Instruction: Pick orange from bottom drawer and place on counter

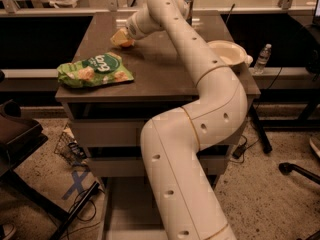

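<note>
The orange (128,43) is small and round, low over the far left part of the counter (165,71); only a sliver of it shows between the cream fingertips. My gripper (122,37) is at the end of the long white arm that reaches across the counter, and it is opening around the orange, touching or just above the surface. The bottom drawer (125,206) is pulled out at floor level as a pale grey tray. The arm hides most of it.
A green snack bag (95,70) lies on the counter's front left. A cream bowl (227,51) sits at the right edge. A water bottle (262,59) stands on a ledge to the right. A wire basket (70,146) and cables lie on the floor at left.
</note>
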Tool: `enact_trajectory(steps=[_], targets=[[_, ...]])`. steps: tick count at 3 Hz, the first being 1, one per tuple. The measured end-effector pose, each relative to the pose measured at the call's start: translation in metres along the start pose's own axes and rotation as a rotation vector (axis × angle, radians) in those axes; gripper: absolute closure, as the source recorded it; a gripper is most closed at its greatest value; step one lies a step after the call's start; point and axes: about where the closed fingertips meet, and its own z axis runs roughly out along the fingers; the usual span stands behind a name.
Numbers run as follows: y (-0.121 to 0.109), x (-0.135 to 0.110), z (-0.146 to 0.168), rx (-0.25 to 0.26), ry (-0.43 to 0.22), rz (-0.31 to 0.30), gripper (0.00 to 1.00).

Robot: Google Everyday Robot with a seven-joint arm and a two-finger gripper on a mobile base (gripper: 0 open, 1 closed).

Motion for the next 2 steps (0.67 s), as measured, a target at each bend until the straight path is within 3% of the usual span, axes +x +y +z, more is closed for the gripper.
enact_trajectory(steps=[1, 2], targets=[[0.0014, 0.0017, 0.0035, -0.004, 0.003, 0.001, 0.0], [0.0015, 0.0018, 0.0036, -0.004, 0.003, 0.001, 0.0]])
